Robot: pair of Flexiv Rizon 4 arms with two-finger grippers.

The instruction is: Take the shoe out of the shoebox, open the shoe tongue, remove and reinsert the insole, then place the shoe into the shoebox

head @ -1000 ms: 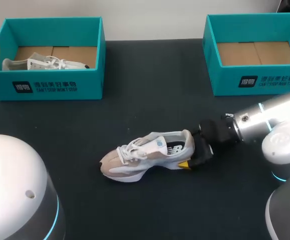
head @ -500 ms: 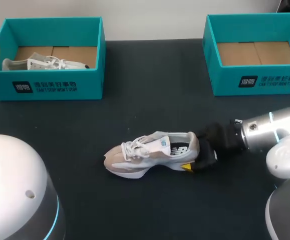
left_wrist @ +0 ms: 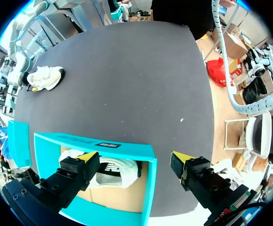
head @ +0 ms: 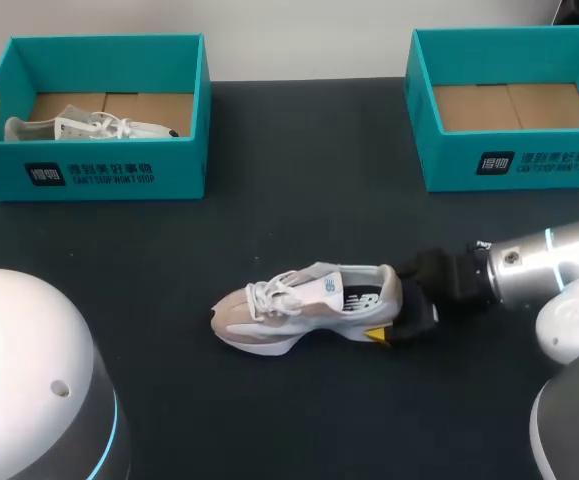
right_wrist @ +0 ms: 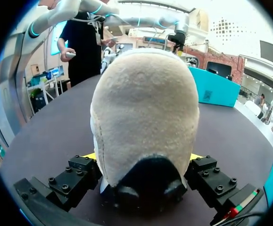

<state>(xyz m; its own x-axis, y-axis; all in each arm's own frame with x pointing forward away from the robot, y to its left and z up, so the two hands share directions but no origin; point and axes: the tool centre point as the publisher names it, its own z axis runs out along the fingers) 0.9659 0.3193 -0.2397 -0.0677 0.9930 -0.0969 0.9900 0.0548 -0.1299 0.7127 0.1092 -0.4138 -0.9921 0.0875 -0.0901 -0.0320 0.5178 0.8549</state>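
Beige and white, the sneaker (head: pixel 304 308) stands on its sole in the middle of the dark counter (head: pixel 299 220), toe toward my left side; my right jaws are clenched on its heel, one yellow tip on each side; my left jaws hang released above the left teal shoebox (head: pixel 119 175), where a white sneaker (head: pixel 89 128) lies; the right teal shoebox (head: pixel 509 165) shows its cardboard floor.
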